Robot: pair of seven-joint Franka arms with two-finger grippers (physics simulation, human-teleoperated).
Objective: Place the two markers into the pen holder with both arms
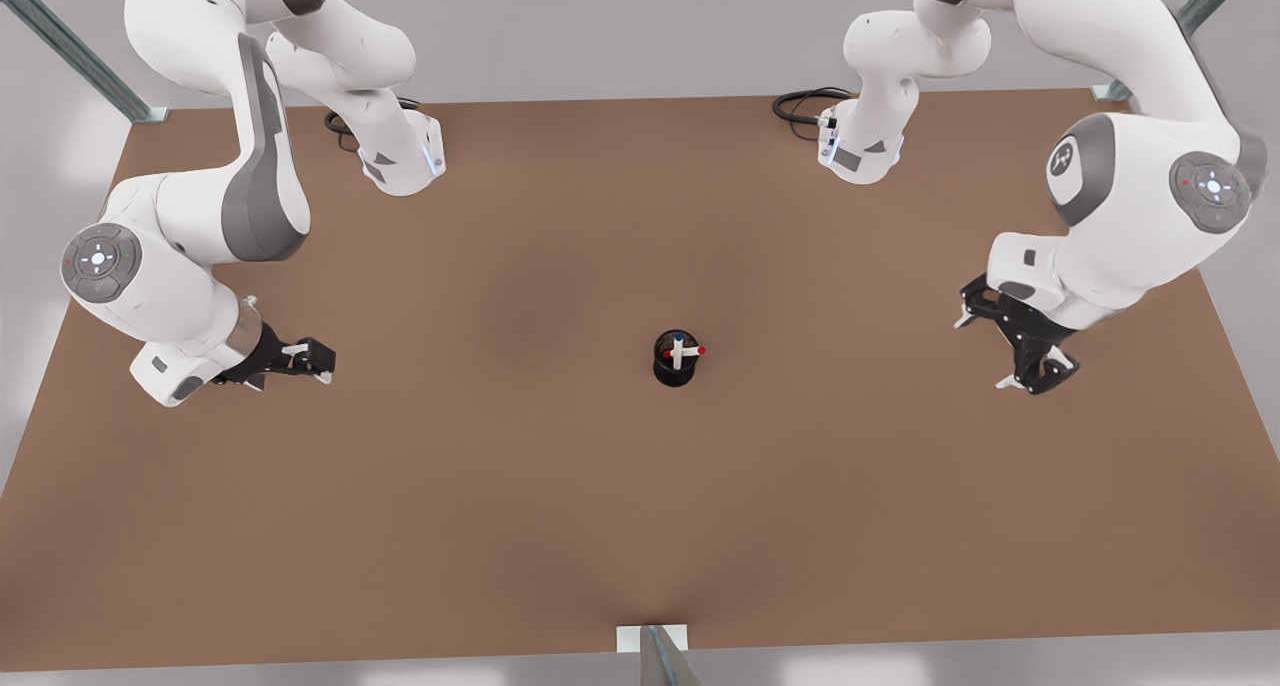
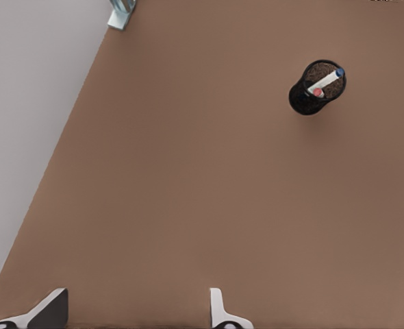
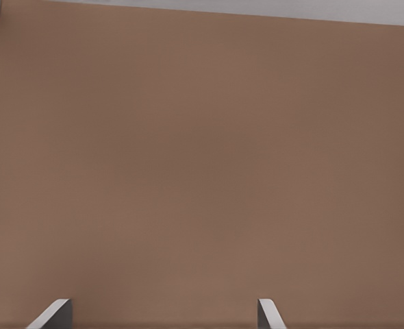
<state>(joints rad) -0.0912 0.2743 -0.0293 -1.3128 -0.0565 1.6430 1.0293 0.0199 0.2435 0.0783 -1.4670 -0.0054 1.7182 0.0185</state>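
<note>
left gripper (image 1: 1035,371): right side of the front view, mid-height, over bare table; fingers (image 2: 219,310) spread wide, nothing between them
left gripper, own wrist view (image 2: 133,312): both pale fingertips show with brown table between them
right gripper (image 1: 318,359): left side of the front view, mid-height, low over the table; jaws wide apart, holding nothing
right gripper, own wrist view (image 3: 161,314): two fingertips far apart, plain tabletop between them
arms: both hang well apart from the holder, one on each side of it
pen holder (image 1: 675,371): black mesh cup, upright, just right of centre in the front view; also seen from the left wrist (image 2: 299,101)
blue-capped marker (image 1: 678,344): inside the holder, cap up; from the left wrist (image 2: 327,80) it leans with its cap at the rim
red-capped marker (image 1: 690,352): inside the holder, tilted, crossing the blue one; red cap end seen from the left wrist (image 2: 318,92)
table (image 1: 500,486): brown, matte
markings: white emblem on a grey joint cover (image 1: 1064,161) of the left arm, not readable as text
cables (image 1: 805,101): black loops at the arm bases, top of the front view
</note>
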